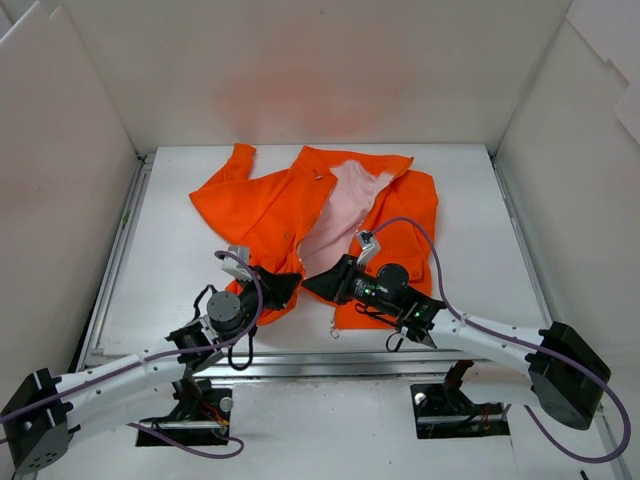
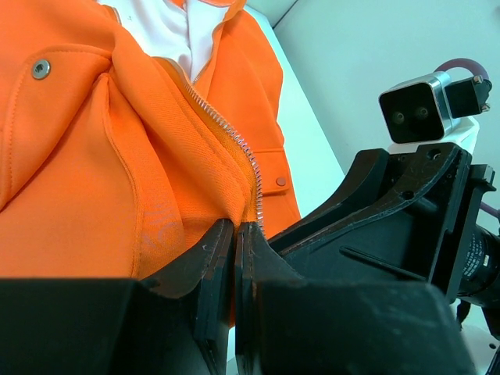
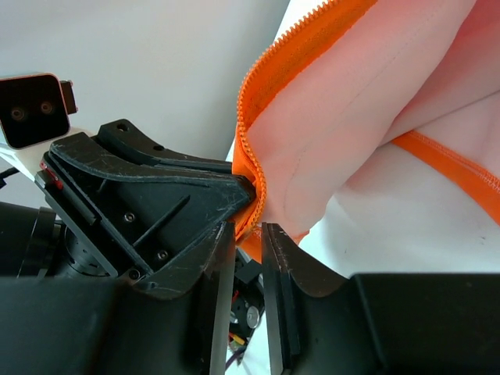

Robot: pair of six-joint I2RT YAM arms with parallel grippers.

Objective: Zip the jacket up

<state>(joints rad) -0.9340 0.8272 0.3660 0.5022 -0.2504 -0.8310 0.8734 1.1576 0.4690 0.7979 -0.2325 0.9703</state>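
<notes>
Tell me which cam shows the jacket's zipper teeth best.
Left wrist: the zipper teeth run close and sharp down the front edge of the jacket. Right wrist shows one row edge-on beside the pink lining. Top external shows the whole jacket, but the teeth are too small to make out.

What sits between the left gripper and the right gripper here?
The zipper edge of the jacket, nothing else; the left wrist view shows it between the left gripper and right gripper.
</notes>
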